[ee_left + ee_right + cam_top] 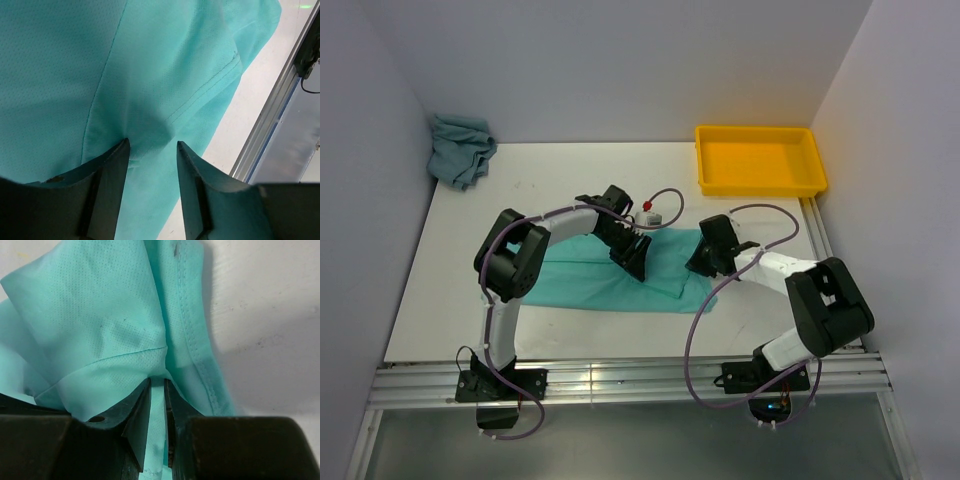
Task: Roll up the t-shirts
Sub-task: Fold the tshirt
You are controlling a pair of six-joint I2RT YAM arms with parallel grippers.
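Right claw (157,382) is seen nearly closed, a thin fold of the mint-green t-shirt (100,315) lying between its fingers. Cloth is bunched up and draped just ahead of the tips, with a stitched hem running along the right side over the white counter (270,315).

Left claw (152,145) is seen with its jaws parted, tips pressed down on the same shirt (75,75); a soft pucker of cloth sits in the gap but is not clamped. A hem seam is seen running diagonally above the right finger.

From the top view, the mint-green t-shirt (585,275) is spread flat across the middle of the counter (450,300), its long side left to right. Left claw (632,258) is placed on the shirt's middle, right claw (705,258) at its right end. The blue-grey teal t-shirt (460,148) is crumpled in the far left corner, well apart. A yellow tray (760,160) is set at the far right.
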